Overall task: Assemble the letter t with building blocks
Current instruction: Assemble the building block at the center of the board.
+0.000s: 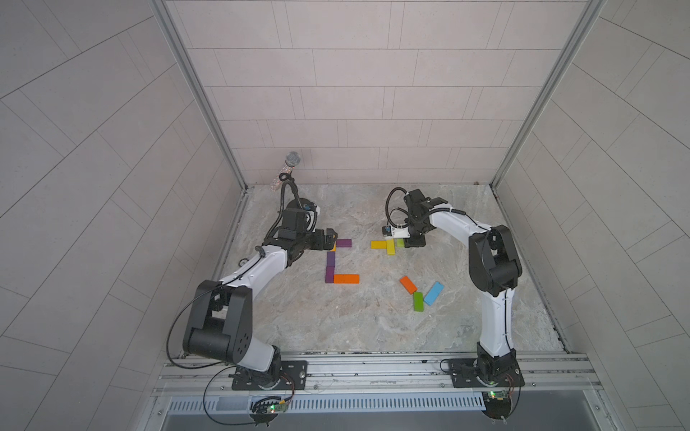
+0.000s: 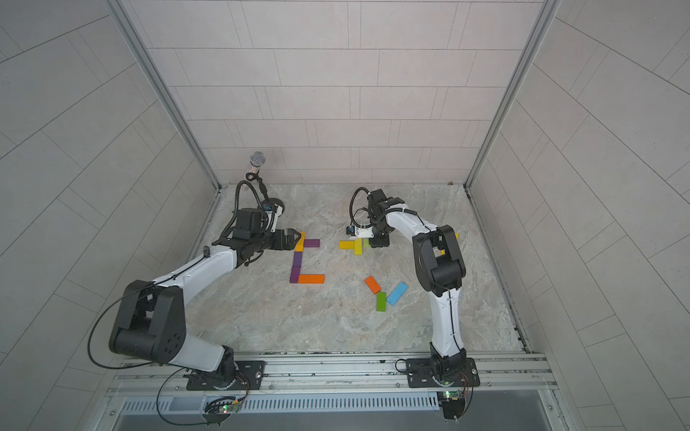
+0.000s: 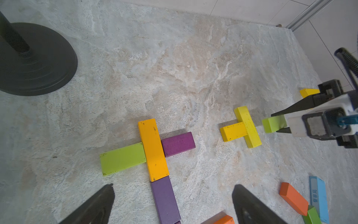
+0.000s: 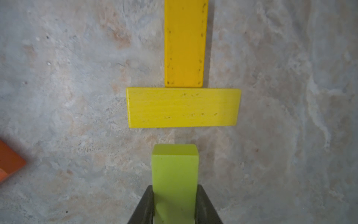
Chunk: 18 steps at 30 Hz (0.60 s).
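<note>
The right gripper [image 1: 407,243] is holding a lime green block [image 1: 400,242] beside two yellow blocks [image 1: 379,244] — three loose blocks [image 1: 418,301] are lying on the surface [image 1: 373,328] nearer its base.

Mottled grey-beige tabletop [image 3: 174,67] carries a purple block [image 3: 178,144], orange block [image 3: 293,198], yellow block [image 3: 248,127], lime block [image 4: 175,174] and light-blue block [image 3: 318,197].

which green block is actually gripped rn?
The lime green rectangular block pinched in the right gripper, facing the yellow blocks. The other lime green block and the darker green block lie free on the table.
</note>
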Tool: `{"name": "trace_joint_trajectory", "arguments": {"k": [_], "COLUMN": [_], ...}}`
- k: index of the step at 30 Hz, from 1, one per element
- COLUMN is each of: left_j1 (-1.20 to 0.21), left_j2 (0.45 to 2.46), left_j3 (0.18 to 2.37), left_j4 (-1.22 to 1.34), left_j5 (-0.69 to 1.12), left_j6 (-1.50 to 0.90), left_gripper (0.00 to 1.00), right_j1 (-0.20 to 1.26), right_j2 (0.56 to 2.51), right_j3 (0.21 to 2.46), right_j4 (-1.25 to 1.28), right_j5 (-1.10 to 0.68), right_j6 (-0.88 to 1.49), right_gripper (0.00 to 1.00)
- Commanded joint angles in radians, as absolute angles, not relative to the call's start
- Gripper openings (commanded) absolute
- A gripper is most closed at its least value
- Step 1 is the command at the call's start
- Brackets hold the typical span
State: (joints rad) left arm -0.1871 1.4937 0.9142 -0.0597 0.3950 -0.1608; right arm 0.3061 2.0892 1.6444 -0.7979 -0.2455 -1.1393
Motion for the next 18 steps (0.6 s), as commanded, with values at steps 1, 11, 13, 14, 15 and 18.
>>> {"name": "trace_joint_trajectory", "arguments": {"k": [1,11,13,14,15,18], "left_j1": [-0.178,-0.174,-0.172,-0.173,-0.171,-0.169], "left_j2": [1.499,1.506,1.511,1.513,1.515,1.516], "left_j3": [0.900,0.896,0.896,0.896,0.897,0.898], "left_j4": [-0.043,-0.038,-0.037,-0.036,-0.036,-0.037], "left_j5": [0.396,0.398,0.398,0.398,0.398,0.402], "left_j6": [-0.169,-0.169,-0.169,-0.169,-0.169,-0.169], "left_gripper": [1.00,1.00,1.00,1.00,1.00,1.00], "right_j1": [0.308,0.308,0.309,0.308,0.308,0.309], "right_j2": [2.107,2.125,2.129,2.133,2.136,2.147], "right_j3": [1.665,1.650,1.650,1.653,1.656,1.667], "right_j4": [-0.829,-0.811,-0.807,-0.807,-0.807,-0.807], "right_j5": [-0.271,-0.268,-0.274,-0.276,-0.278,-0.277], "right_j6": [-1.132,-1.131,-1.126,-1.124,-1.122,-1.118], "right_gripper": [0.07,0.07,0.07,0.07,0.07,0.07]}}
